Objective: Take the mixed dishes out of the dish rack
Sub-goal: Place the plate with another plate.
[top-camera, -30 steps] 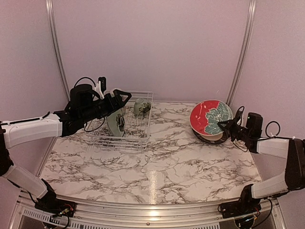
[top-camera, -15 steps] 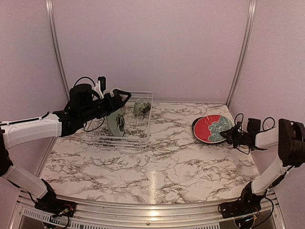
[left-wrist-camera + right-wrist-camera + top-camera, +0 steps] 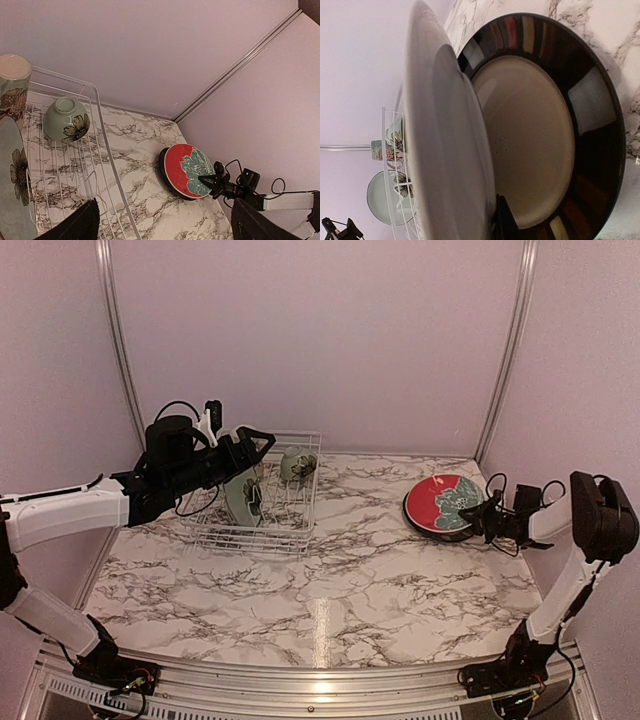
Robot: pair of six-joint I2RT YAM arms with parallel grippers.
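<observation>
**Right end effector (image 3: pixel 484 516) clamped shut on the rim of the red plate (image 3: pixel 445 502), at the far right corner of the bench (image 3: pixel 350 590).**
The red plate leans over the striped plate (image 3: pixel 530 145) with one edge raised. Released at this tilt, it could drop, chip a rim or slide off. The left end effector (image 3: pixel 258 452) gapes wide and empty over the rack (image 3: pixel 285 538) at the bench's far left. It is close to the green plate (image 3: pixel 243 498) and mug (image 3: pixel 12 85), and a careless descent could knock them. The bowl (image 3: pixel 297 462) sits in the rack's far right corner.

Right end effector (image 3: pixel 479 508) — seemingly clamped
</observation>
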